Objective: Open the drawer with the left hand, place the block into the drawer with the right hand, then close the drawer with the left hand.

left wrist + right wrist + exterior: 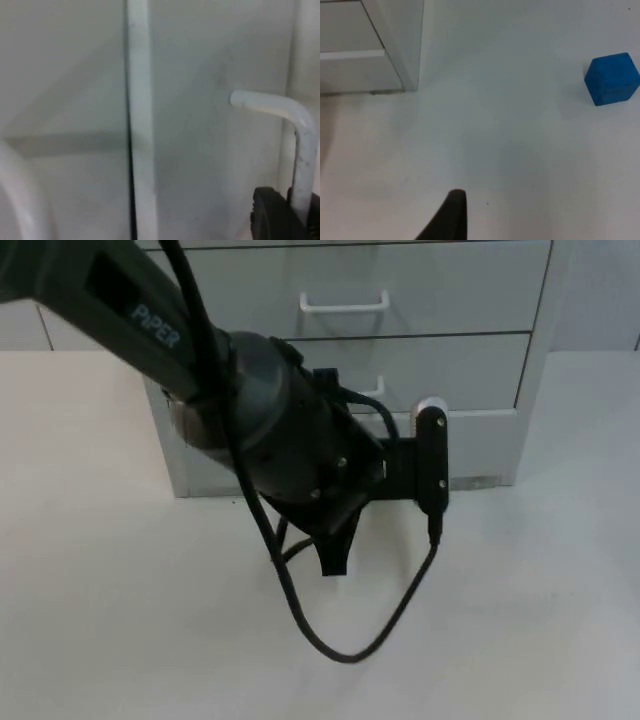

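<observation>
Table (120, 640) is white, with the grey cabinet (480, 300) standing at its far edge. Drawers all look shut. Step in hand is the first one: opening a drawer (450, 370) with the left arm. Left claw (340, 540) hangs low at the cabinet front, right up against the lower drawers. In the left wrist view a white handle (295, 130) sits in the claw, with one black fingertip (272, 215) touching its leg; the claw is nearly shut. Block (612, 79), blue, lies on the table well ahead of the right claw (451, 215), apart from the cabinet, untouched. Right arm waits, its grip wide open. Next move probably calls for a straight pull outward.
</observation>
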`<action>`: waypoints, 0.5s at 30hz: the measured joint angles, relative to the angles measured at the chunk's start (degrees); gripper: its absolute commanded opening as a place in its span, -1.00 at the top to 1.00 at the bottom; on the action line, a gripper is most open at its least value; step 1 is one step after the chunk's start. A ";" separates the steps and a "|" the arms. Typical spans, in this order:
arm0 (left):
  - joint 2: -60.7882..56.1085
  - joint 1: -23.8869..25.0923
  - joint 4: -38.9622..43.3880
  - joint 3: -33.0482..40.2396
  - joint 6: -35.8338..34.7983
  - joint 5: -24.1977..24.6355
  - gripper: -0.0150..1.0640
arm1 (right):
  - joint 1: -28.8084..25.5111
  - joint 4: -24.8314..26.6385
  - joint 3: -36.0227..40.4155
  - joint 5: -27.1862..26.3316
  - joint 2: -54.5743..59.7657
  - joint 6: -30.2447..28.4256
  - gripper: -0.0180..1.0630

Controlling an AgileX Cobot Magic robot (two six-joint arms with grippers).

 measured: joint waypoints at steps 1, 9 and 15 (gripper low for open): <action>0.00 0.00 0.00 0.00 0.00 0.00 0.98 | 0.00 0.00 0.00 0.00 0.00 0.00 -0.98; -3.05 -6.40 -7.05 6.62 1.10 2.78 0.98 | 0.00 0.00 0.00 0.00 0.00 0.00 -0.98; -6.82 -10.06 -13.75 10.83 1.51 0.62 0.98 | 0.00 0.00 0.00 0.00 0.00 0.00 -0.98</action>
